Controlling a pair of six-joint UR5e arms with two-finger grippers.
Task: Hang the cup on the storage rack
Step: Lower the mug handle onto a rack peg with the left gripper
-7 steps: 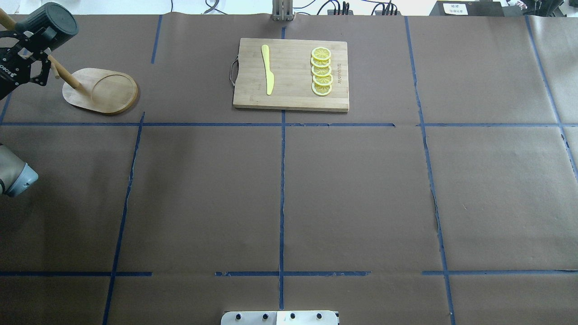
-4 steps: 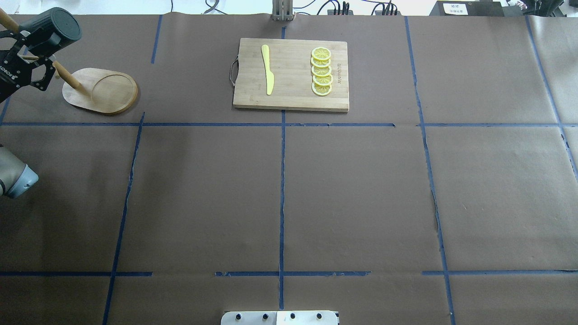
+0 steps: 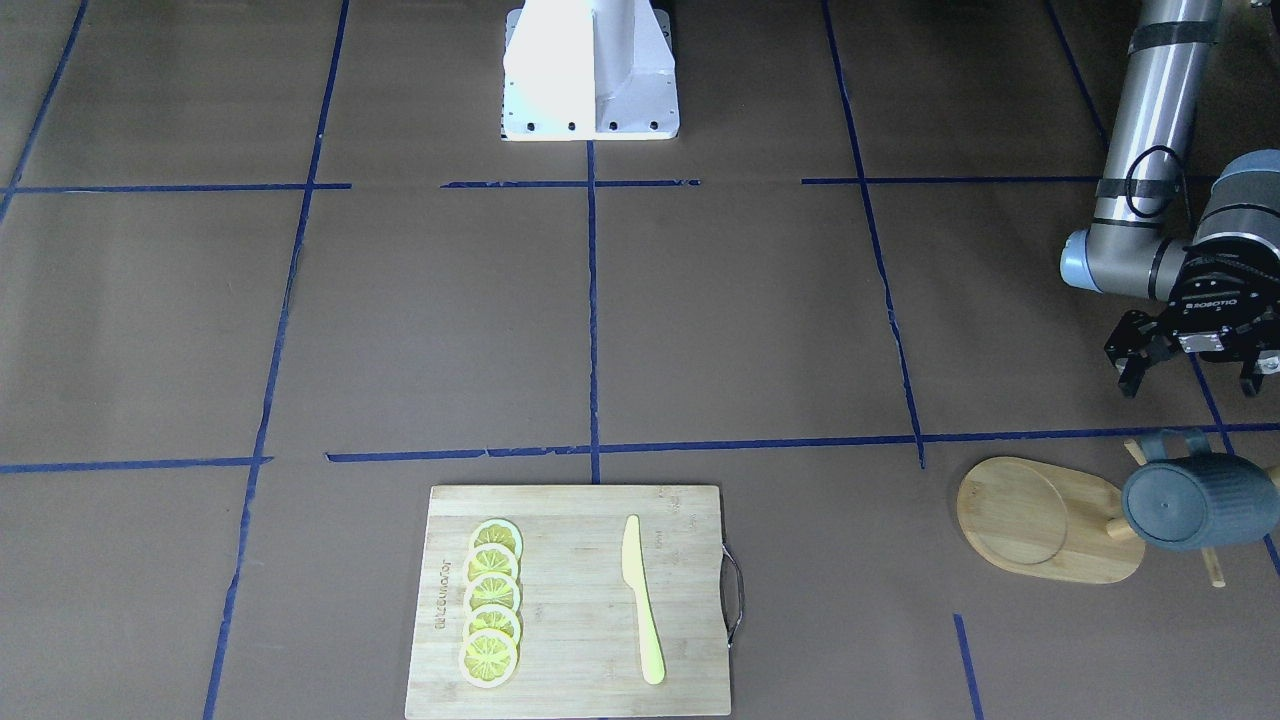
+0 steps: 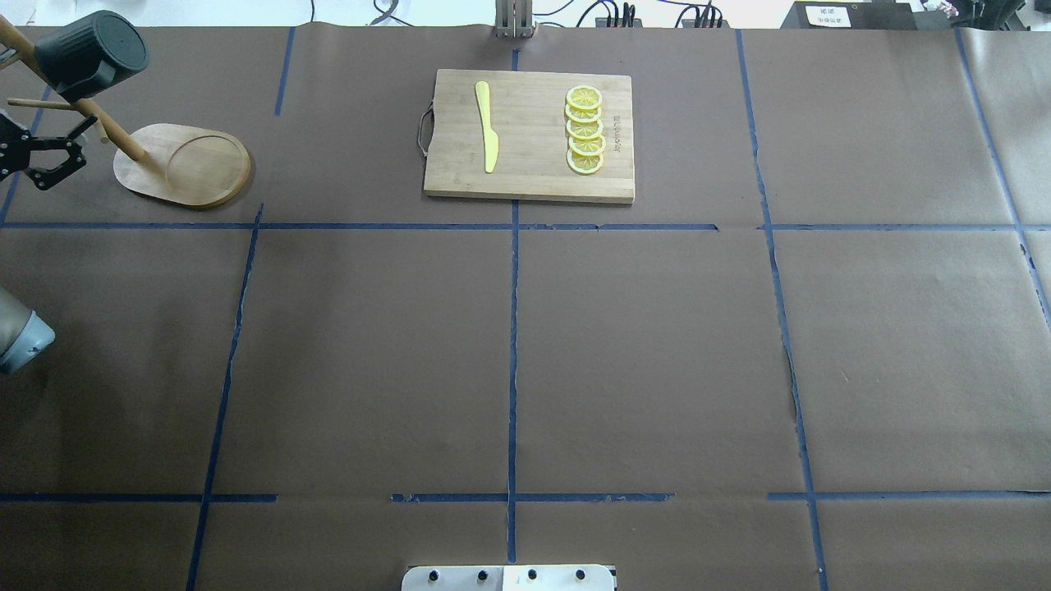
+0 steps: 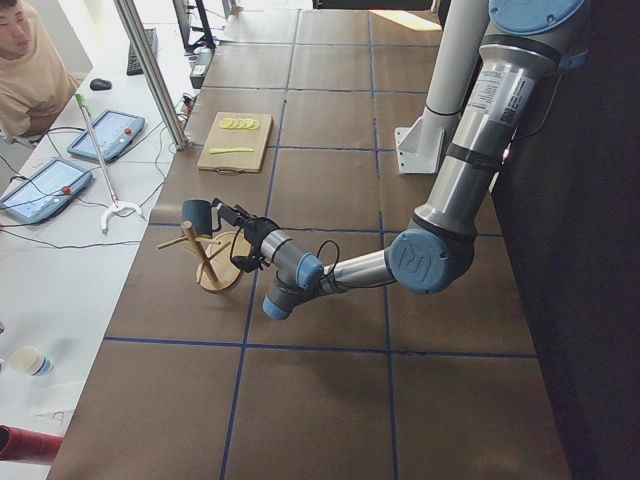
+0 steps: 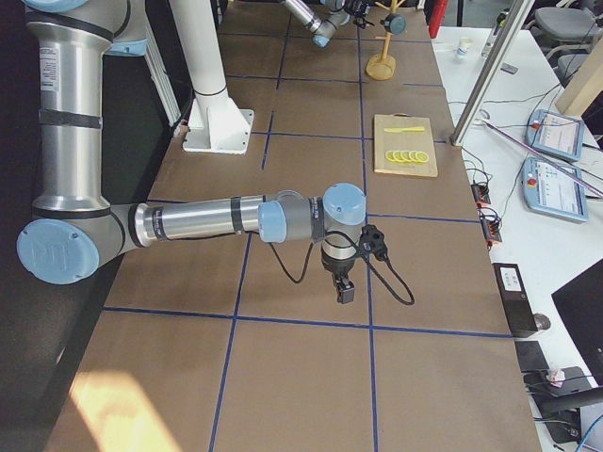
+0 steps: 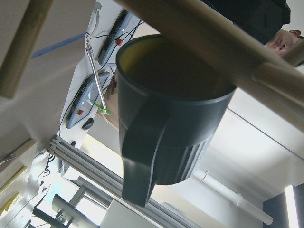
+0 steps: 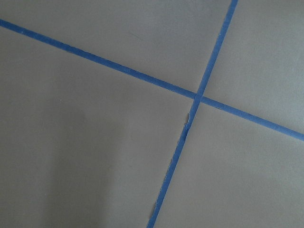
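The left pincer point(image 3: 1192, 380) stands spread wide and grasps nothing, its black fingers point(image 3: 1128, 375) clear of everything near them. Seen from overhead, the cup point(image 4: 90, 53) is at about one o'clock from it. It hangs high on the rack point(image 4: 193, 164), apart from the fingers, lying on its side with its flat bottom turned roughly toward three o'clock. A thin peg point(image 4: 33, 103) pokes out between pincer and cup, and the round post point(image 4: 123, 138) slants past at the pincer's three o'clock, so these sticks crowd the gap. The cup is a dull blue-grey, ribbed low on the body, with a thick loop handle; from the left wrist camera its inside shows yellow-green. The rack is smooth pale bamboo, an oval base with a shallow round recess. Well away at three o'clock from the rack lies a rectangular bamboo cutting board point(image 4: 534, 180) with a wire handle on its nine o'clock edge. On it are a pale yellow knife point(image 4: 487, 123) and, at the knife's three o'clock, a column of five overlapping lemon slices point(image 4: 585, 130). Everything sits on matt brown paper point(image 4: 657, 345) squared off with blue tape point(image 4: 513, 328). The right pincer point(image 6: 345, 294) points down at the paper beside a tape crossing; I cannot tell whether it is spread or clenched.
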